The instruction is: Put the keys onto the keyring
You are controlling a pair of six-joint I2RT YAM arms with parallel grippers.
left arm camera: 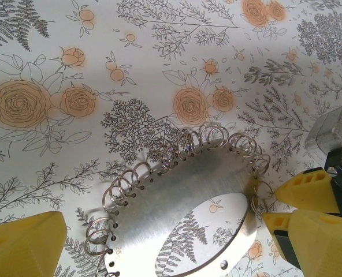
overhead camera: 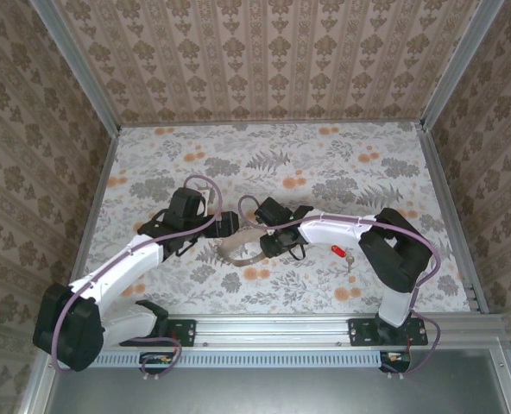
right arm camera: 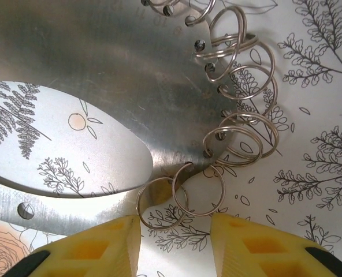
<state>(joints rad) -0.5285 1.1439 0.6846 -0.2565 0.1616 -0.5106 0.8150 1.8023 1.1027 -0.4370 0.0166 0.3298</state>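
1. The keyring (overhead camera: 241, 253) appeared to be an oval metal plate with a row of split rings (right arm camera: 240, 138) along its edge. It lay flat on the table (overhead camera: 264, 155) between the 2 arms.
2. The right end effector (right arm camera: 174, 222) was at 1 end of this plate. Its fingers were partly apart, with an end ring just at the tips, and they did not look clamped on it.
3. The left end effector (overhead camera: 228, 224) hung beside the left part of the plate, with fingers wide apart and nothing in them.
4. The key (overhead camera: 337, 252) lay on the table, well apart from the keyring. It was to the right of the right end effector and close to the right forearm.
5. Its long axis ran diagonally from back left to front right, with the red head toward the keyring and the small metal blade pointing away.
6. In my judgement the right arm was clearly nearer. It would have to leave the ring, swing back to its right and close across the key's short side.
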